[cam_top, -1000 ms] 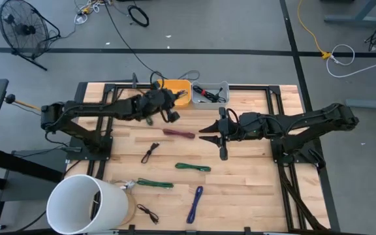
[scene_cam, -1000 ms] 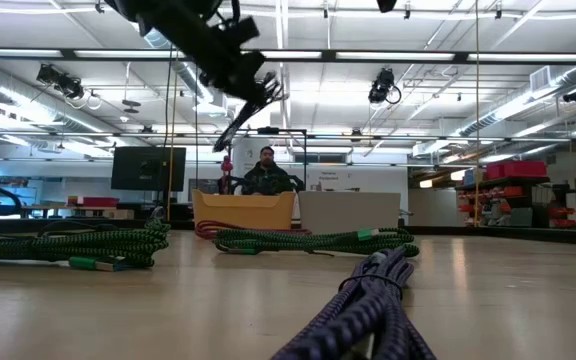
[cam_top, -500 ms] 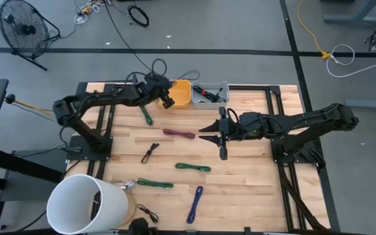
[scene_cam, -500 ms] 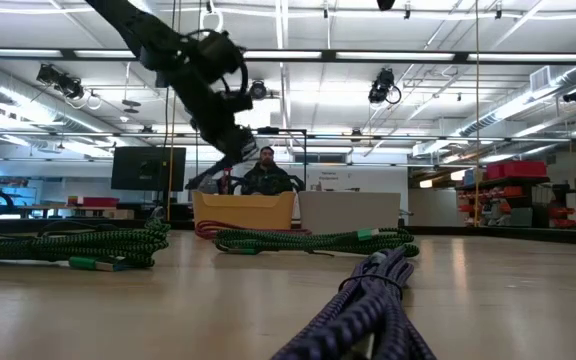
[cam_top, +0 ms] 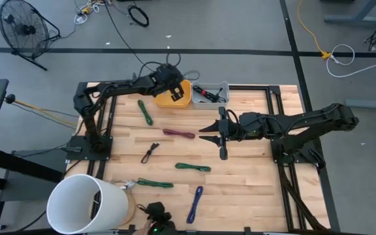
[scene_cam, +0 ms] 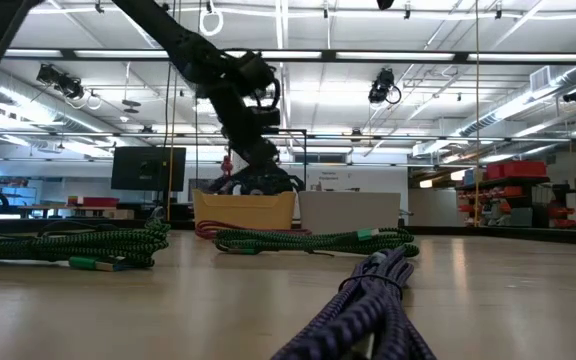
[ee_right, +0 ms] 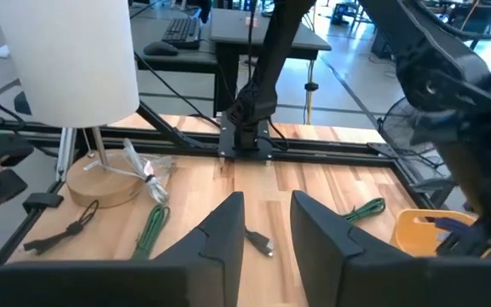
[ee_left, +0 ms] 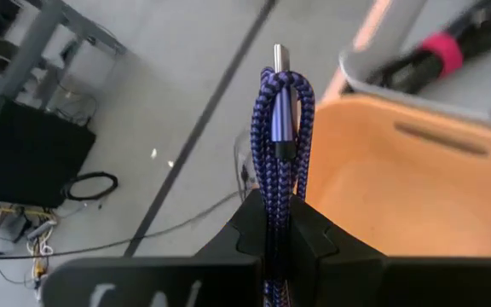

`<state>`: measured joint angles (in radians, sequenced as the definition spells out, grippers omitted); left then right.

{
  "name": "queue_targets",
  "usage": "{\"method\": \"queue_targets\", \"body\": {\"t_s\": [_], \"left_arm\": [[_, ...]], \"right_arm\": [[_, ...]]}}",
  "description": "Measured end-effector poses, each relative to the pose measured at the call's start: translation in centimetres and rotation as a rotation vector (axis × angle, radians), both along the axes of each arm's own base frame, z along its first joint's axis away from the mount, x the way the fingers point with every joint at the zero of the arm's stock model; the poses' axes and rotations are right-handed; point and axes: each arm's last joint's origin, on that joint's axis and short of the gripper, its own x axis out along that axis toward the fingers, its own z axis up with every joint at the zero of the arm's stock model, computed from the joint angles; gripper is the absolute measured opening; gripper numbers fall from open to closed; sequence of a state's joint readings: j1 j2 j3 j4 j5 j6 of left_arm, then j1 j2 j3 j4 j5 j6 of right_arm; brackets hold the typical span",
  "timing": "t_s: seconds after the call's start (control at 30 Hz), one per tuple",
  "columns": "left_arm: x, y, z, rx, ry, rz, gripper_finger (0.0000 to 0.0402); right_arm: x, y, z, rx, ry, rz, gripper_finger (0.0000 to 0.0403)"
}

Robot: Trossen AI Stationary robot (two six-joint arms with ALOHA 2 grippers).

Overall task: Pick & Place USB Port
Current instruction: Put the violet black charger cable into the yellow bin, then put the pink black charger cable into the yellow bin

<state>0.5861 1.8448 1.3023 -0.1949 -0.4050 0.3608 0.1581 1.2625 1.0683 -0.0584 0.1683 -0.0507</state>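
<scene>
Over the orange bin [cam_top: 177, 95] at the table's far edge, the left gripper [cam_top: 170, 77] now hangs, having moved there from just beside the bin. Its fingers are clamped tight on a folded blue braided USB cable [ee_left: 281, 119]. The carry phase looks finished; what remains is lowering and letting go.

In the left wrist view the cable stands up from between the fingers as a doubled loop, a silver plug tip showing at its top, with the bin's pale orange interior just beyond it. The grey bin [cam_top: 211, 94] beside it holds dark items with a pink band. In the low view the left arm reaches down behind the orange bin's front wall.

Right gripper [cam_top: 217, 135] waits mid-table, fingers parted, holding nothing.

Green, maroon, black and blue cables lie on the wood; the green cable [cam_top: 145, 111] is nearest the left arm.
</scene>
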Motion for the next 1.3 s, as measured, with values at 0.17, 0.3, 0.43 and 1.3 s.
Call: {"method": "queue_targets", "body": {"t_s": [0.17,0.3,0.43,1.3], "left_arm": [[0.9,0.6,-1.0,-0.016,0.042,-0.012,0.0017],[0.8,0.4,-1.7,-0.054,0.082,-0.006,0.0044],[0.7,0.2,-1.7,-0.040,0.114,0.019,0.0100],[-0.2,-7.6,3.2,-0.409,0.034,-0.306,0.0147]], "right_arm": [[0.0,0.0,-0.1,-0.013,0.011,0.003,0.0098],[0.0,0.0,-0.1,-0.014,0.012,0.003,0.0098],[0.0,0.0,-0.1,-0.016,0.012,0.004,0.0098],[0.0,0.0,-0.2,-0.022,0.018,0.005,0.0098]]}}
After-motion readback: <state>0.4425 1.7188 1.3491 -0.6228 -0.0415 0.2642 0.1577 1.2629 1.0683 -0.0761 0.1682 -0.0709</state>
